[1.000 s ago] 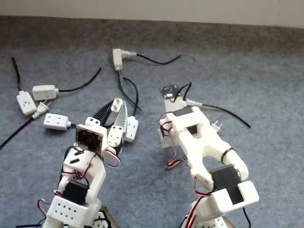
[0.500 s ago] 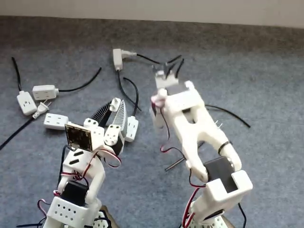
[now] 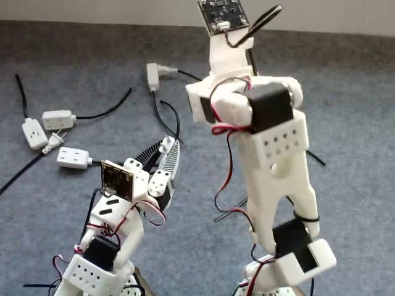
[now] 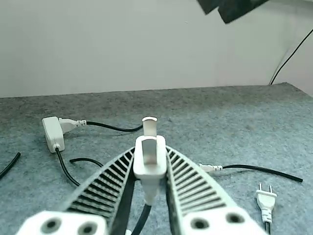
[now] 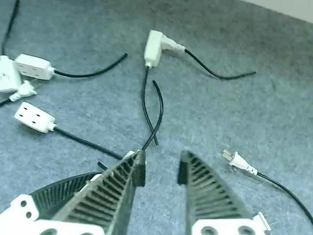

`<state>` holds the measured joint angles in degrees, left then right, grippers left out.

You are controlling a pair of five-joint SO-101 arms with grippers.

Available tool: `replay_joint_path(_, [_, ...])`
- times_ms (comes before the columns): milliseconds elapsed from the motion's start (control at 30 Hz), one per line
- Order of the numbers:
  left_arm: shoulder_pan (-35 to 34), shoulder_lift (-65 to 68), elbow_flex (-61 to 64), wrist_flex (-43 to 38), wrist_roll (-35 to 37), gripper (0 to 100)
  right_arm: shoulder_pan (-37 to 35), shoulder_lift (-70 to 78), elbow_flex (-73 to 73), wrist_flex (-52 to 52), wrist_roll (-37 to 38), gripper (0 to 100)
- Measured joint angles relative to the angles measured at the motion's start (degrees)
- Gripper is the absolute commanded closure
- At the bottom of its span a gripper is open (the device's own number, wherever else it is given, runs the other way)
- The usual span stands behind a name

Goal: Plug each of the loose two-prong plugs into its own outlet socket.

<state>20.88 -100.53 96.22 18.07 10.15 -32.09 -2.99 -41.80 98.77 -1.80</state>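
The left gripper [image 4: 150,157] is clamped on a white two-prong plug [image 4: 149,164], whose black cord drops away between the ribbed fingers. The plug is upright and lifted off the grey carpet [image 4: 205,122]. In the high view the same gripper [image 3: 168,154] sits low, near the middle of the carpet.

The right gripper [image 5: 161,169] hangs high over the carpet with its fingers parted and nothing between them. A loose two-prong plug [image 5: 238,160] lies just beyond one fingertip, its cord trailing off to the edge. From the left wrist, a second loose plug [image 4: 265,199] lies nearer than that one [image 4: 210,168].

Farther out lies a white socket block with a plug already in it, a black cord from each. Well off to the left are three more socket blocks [image 3: 72,157] [image 3: 58,119] [image 3: 34,134], with a small plug [image 3: 54,140] among them.

Bare carpet runs from the held plug to the pale wall [image 4: 146,44] at the far edge. The cords crowd the left side.
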Motion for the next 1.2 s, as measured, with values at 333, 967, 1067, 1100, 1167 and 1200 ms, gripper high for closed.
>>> replay_joint_path(333, [0.0,0.0,0.0,0.0,0.0,99,-17.32,-15.56,21.19,-0.35,4.57,99.1])
replay_joint_path(967, [0.0,0.0,0.0,0.09,0.0,99,-19.87,-46.15,79.82,-47.03,13.36,99.1])
replay_joint_path(1067, [0.18,0.09,0.0,0.09,0.0,99,-18.37,-46.42,81.85,-49.93,13.71,99.1])
replay_joint_path(1100, [0.26,0.09,0.0,0.09,0.0,99,-17.76,-46.42,82.11,-50.2,13.71,99.1])
replay_joint_path(1167, [0.44,0.09,0.0,0.09,0.0,99,-16.35,-46.42,82.2,-50.64,13.71,99.1])
replay_joint_path(1200, [0.44,0.09,0.0,0.09,0.0,99,-15.47,-46.42,82.37,-51.25,13.89,99.1])
